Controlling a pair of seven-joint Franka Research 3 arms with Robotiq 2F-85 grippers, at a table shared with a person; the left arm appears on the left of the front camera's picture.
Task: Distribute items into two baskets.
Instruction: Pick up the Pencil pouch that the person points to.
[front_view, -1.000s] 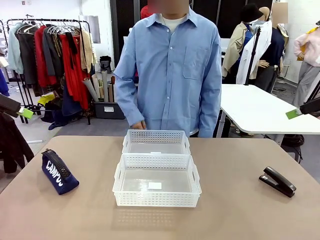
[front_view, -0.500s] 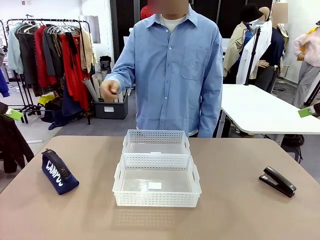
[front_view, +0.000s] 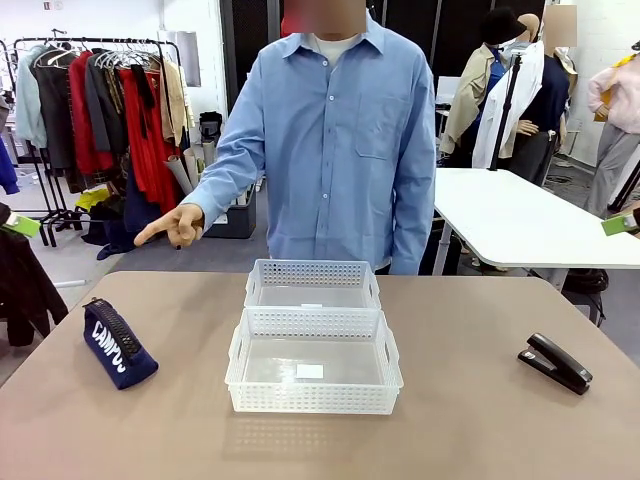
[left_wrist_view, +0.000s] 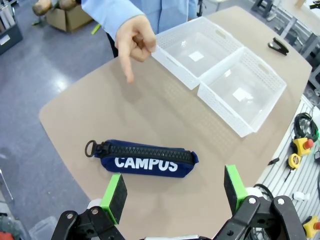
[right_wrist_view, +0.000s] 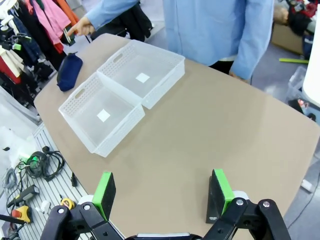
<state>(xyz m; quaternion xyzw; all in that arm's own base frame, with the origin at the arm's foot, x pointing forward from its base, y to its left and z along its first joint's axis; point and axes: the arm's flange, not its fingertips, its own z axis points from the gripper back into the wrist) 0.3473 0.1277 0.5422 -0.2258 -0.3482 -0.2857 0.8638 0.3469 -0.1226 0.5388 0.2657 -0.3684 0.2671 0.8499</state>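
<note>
**Both grippers wide open and empty; pouch and stapler lie outside the baskets**

At the left of the front view, the dark navy pouch (front_view: 118, 345) lies on the tan table (front_view: 470, 430), zip upward, well apart from the baskets. In the left wrist view, the left gripper (left_wrist_view: 174, 181) hangs above this pouch. Its green-padded fingers are spread wide on either side of the lower frame and hold nothing. The white "CAMPUS" lettering reads clearly just above them.

Up and to the right of the pouch, the person's hand (front_view: 175, 224) points with its forefinger down and toward the left side of the table, above the far edge.

In the centre stand the two white baskets, touching long side to long side. The smaller basket (front_view: 312, 272) is farther back and the larger basket (front_view: 312, 398) nearer the bottom of the frame. Each holds nothing but a small white label on its floor.

At the right of the frame, the black stapler (front_view: 556, 362) lies closed on the table, well apart from the baskets.

In the right wrist view, the right gripper (right_wrist_view: 162, 187) is spread equally wide, empty, above the table, with the black stapler partly hidden behind its right finger and the baskets in the upper left.
</note>
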